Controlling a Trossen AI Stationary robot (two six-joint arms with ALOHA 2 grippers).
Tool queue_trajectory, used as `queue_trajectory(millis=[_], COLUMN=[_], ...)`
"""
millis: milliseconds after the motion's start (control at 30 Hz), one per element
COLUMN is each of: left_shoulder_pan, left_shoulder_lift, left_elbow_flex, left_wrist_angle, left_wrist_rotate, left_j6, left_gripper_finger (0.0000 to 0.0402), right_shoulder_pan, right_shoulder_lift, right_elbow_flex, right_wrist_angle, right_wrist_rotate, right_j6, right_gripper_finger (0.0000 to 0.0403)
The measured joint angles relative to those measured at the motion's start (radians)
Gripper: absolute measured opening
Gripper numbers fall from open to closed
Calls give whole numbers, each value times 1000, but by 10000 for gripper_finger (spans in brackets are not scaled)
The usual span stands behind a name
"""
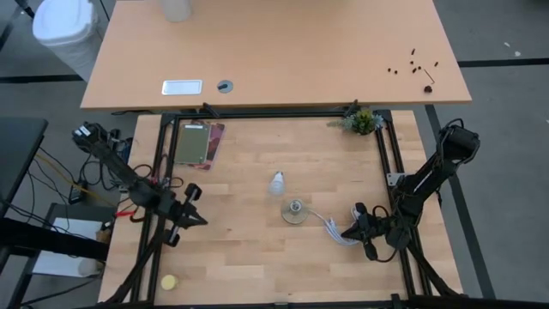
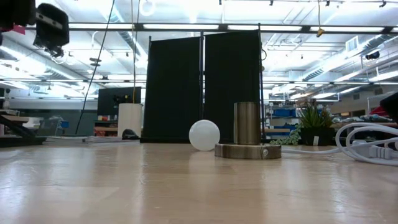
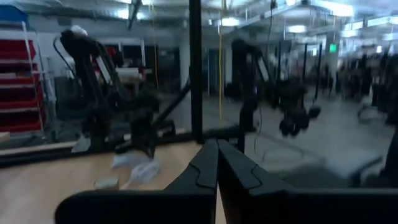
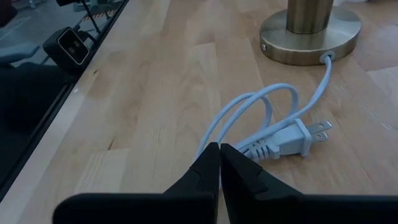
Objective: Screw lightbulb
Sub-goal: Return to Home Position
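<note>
Lightbulb point(image 1: 277, 182) lies on its side near the middle of the wooden table point(image 1: 257, 266) in the high view, just beside the round lamp base point(image 1: 294, 211) and not in it. My left gripper point(image 1: 200, 221) hangs over the table's left part, well apart from the lightbulb. My right gripper point(image 1: 346, 232) is at the right side, over the coiled white cable point(image 1: 330, 225) that runs from the lamp base. A potted plant point(image 1: 364, 121) stands at the far right corner and a flat card point(image 1: 196, 142) lies at the far left. Low view: the lightbulb rests on the tabletop by the lamp base's left edge; I cannot tell whether they touch. The base's metal post point(image 2: 247, 123) stands upright, with black panels point(image 2: 205, 87) behind it. Left wrist view: my fingers point(image 3: 199, 171) are pressed together with nothing between them. Right wrist view: my fingers point(image 4: 202, 168) are pressed together and empty, just above the cable loop. The plug point(image 4: 289, 140) lies near the tips and the lamp base is farther off.
</note>
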Motion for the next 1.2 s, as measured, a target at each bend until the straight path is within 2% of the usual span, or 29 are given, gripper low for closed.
queue_trajectory(millis=[233, 600, 1033, 1200], left_shoulder_pan=[0, 0, 37, 40], left_shoulder_lift=[-150, -420, -559, -577], left_elbow_flex=[0, 0, 0, 0], left_wrist_angle=[-314, -735, -736, -734], left_wrist_rotate=[3, 4, 4, 3], left_j6=[-9, -159, -154, -154], left_gripper_finger=[12, 12, 12, 12], right_shoulder_pan=[0, 0, 0, 0], right_shoulder_lift=[0, 0, 0, 0], right_elbow_flex=[0, 0, 0, 0], right_wrist_angle=[0, 0, 0, 0], right_wrist_rotate=[0, 0, 0, 0], right_j6=[0, 0, 0, 0], right_gripper_finger=[25, 27, 24, 23])
